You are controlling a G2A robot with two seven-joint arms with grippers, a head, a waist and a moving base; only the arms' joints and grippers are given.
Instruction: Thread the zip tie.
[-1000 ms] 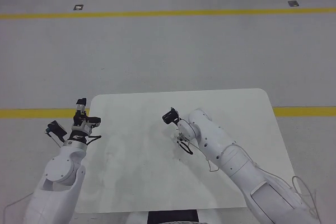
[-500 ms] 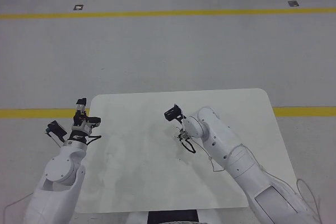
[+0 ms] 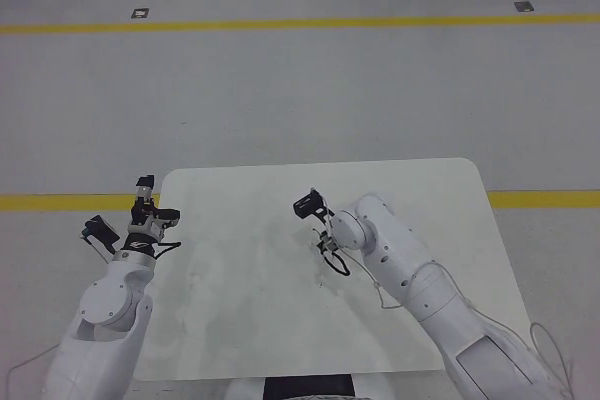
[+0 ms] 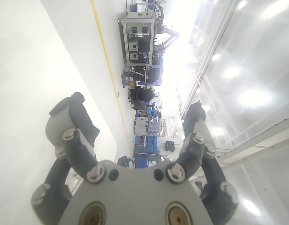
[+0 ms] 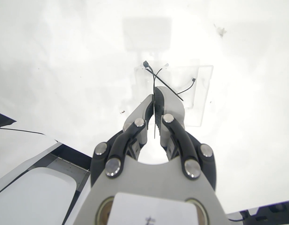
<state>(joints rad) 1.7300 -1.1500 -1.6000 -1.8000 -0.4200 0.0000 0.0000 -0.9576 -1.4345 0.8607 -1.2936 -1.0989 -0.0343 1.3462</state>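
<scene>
My right gripper (image 5: 154, 92) is shut on a thin black zip tie (image 5: 154, 127); the tie's tail runs back between the fingers and its other end curves out ahead of the tips. It hangs just over a clear shallow tray (image 5: 203, 87) in which two more black zip ties (image 5: 168, 86) lie crossed. In the top view the right gripper (image 3: 327, 248) is over the middle of the white table (image 3: 420, 190), with its own cable showing as a dark loop. My left gripper (image 4: 136, 103) is open and holds nothing, raised at the table's left edge (image 3: 145, 208).
A small dark speck (image 5: 122, 112) lies on the table beside the tray, and a scuff mark (image 5: 221, 31) lies farther off. The yellow floor line (image 3: 540, 198) runs past both sides of the table.
The right arm has shifted slightly to the right and toward the back with the zip tie held. The left arm has not moved.
</scene>
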